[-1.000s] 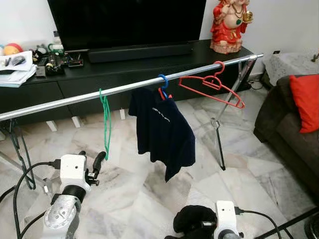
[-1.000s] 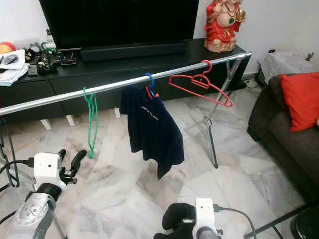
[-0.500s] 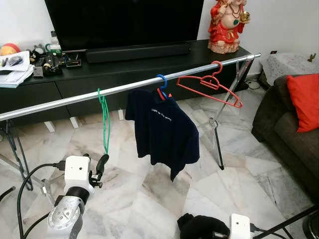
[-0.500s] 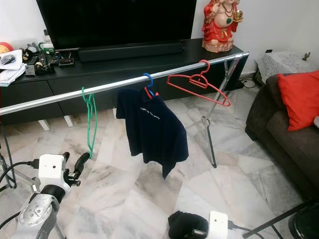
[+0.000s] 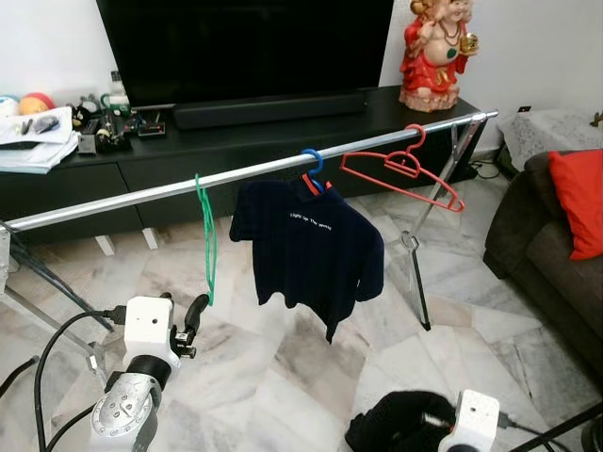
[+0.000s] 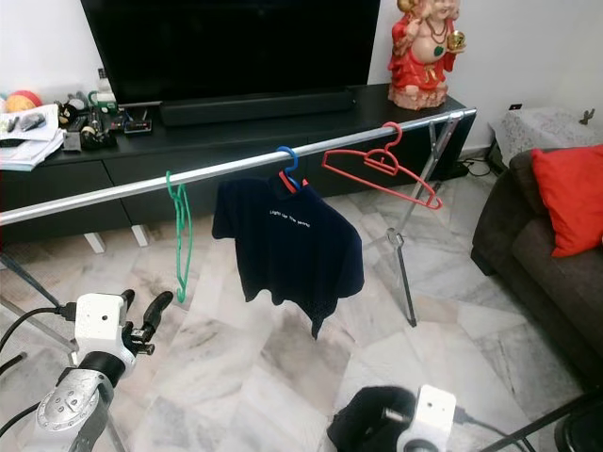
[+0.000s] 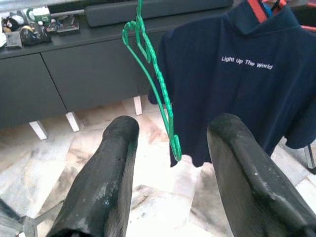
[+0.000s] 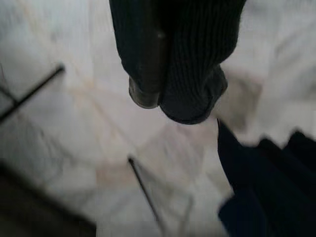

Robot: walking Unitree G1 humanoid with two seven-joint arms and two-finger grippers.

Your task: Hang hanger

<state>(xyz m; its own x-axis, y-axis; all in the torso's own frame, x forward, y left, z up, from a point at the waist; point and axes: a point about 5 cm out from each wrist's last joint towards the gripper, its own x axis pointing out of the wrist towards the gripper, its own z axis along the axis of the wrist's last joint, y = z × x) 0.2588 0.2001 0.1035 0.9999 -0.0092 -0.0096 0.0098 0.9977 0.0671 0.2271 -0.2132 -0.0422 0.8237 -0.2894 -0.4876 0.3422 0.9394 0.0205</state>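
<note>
On the silver clothes rail [image 5: 254, 172], at ten o'clock, hangs a thin, light green plastic hanger [image 5: 205, 235]; best held by its lower bar. Left gripper [image 7: 168, 168] jaws are spread just below; right gripper [image 8: 163, 64] pinches dark knitted cloth [image 5: 400, 428].

The left gripper [image 5: 195, 314] sits clear of the green hanger [image 5: 205, 240], its tip just under the hanger's bottom end. The shirt [image 5: 309, 252] has swung round on the rail [image 5: 141, 194], showing its front more squarely.

Shiny metal rail [image 5: 141, 195], thin green plastic hanger [image 5: 205, 240], matt navy cloth shirt [image 5: 311, 254] (polished marble floor [image 5: 283, 367]).
</note>
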